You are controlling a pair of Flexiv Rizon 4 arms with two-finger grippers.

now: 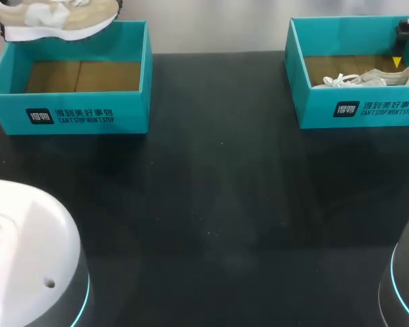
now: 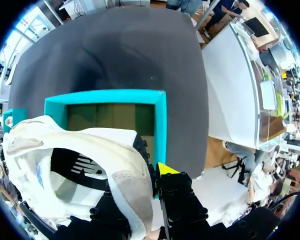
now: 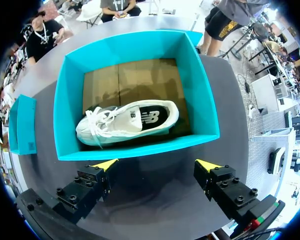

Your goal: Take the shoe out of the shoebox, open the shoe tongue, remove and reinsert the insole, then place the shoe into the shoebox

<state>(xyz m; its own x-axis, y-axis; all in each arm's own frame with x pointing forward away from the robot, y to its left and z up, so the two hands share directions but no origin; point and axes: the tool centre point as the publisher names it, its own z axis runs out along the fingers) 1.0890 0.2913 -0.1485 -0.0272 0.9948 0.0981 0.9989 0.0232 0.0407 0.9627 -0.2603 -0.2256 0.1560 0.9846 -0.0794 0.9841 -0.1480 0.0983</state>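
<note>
Wide black table (image 1: 218, 204), two boxes on it. The left teal cardboard shoebox (image 1: 75, 116) shows a bare brown floor. The right teal cardboard shoebox (image 3: 140, 145) holds a white lace-up sneaker (image 3: 125, 122) sitting upright. Above the left box's far rim hangs a beige-and-white sneaker (image 2: 90, 150), with the left gripper (image 2: 140, 185) pinching its heel collar. Over the other box, the right gripper (image 3: 156, 165) hovers with fingers spread wide.

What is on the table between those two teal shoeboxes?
Nothing. In the head view, only bare black table lies between the left shoebox and the right shoebox.
</note>
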